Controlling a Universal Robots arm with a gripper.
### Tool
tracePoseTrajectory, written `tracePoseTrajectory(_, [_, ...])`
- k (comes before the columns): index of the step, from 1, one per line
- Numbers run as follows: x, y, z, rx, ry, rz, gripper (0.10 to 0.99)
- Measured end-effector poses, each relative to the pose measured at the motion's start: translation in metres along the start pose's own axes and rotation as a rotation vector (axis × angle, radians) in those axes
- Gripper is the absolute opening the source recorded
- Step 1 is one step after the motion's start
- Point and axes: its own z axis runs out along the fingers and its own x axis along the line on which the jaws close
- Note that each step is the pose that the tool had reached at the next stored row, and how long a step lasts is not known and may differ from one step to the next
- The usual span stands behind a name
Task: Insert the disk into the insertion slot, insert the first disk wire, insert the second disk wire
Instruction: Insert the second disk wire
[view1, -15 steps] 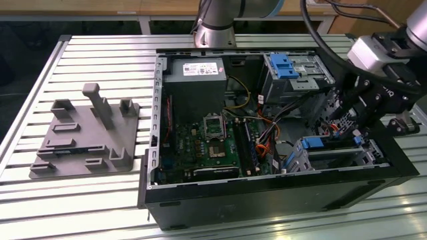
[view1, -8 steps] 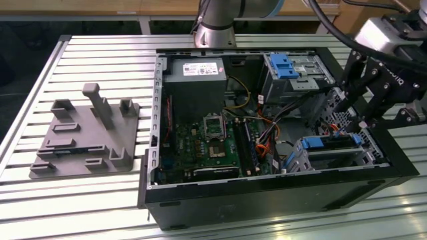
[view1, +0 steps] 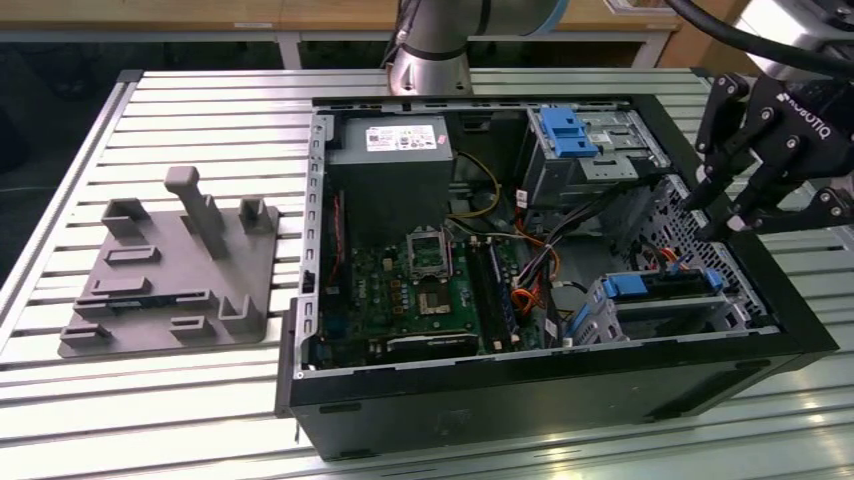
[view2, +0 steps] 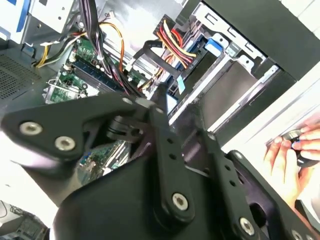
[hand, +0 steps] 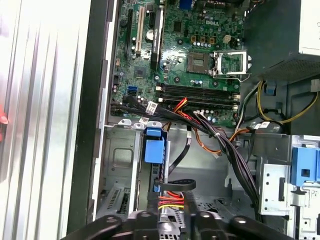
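The disk (view1: 674, 305) lies inside the insertion slot (view1: 601, 322), low at the exterior view's right of the open computer case, with its blue carrier end (view1: 623, 289) facing inward. My gripper (view1: 721, 222) hangs above the case wall just over that corner, fingers partly open with nothing visible between them. In the first wrist view the gripper (hand: 190, 207) sits beside a red-and-yellow wire bundle (hand: 172, 200) and a black flat cable (hand: 177, 184), below the blue carrier end (hand: 154, 147). In the second wrist view the gripper (view2: 160, 95) is near the same wire bundle (view2: 175, 42) and the slot (view2: 250, 65).
A taller grey cage with a blue latch (view1: 567, 130) stands at the back of the case, the power supply (view1: 394, 140) beside it and the motherboard (view1: 414, 290) below. A grey fixture (view1: 174, 270) rests on the slatted table. A person's hand (view2: 292, 150) is outside the case.
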Motion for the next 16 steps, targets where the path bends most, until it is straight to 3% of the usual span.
tracePoseTrajectory(7, [0.0,0.0,-0.0001,0.0,0.0004,0.0,0.102])
tracePoseTrajectory(16, [0.0,0.0,0.0,0.0,0.0007,0.0,0.102])
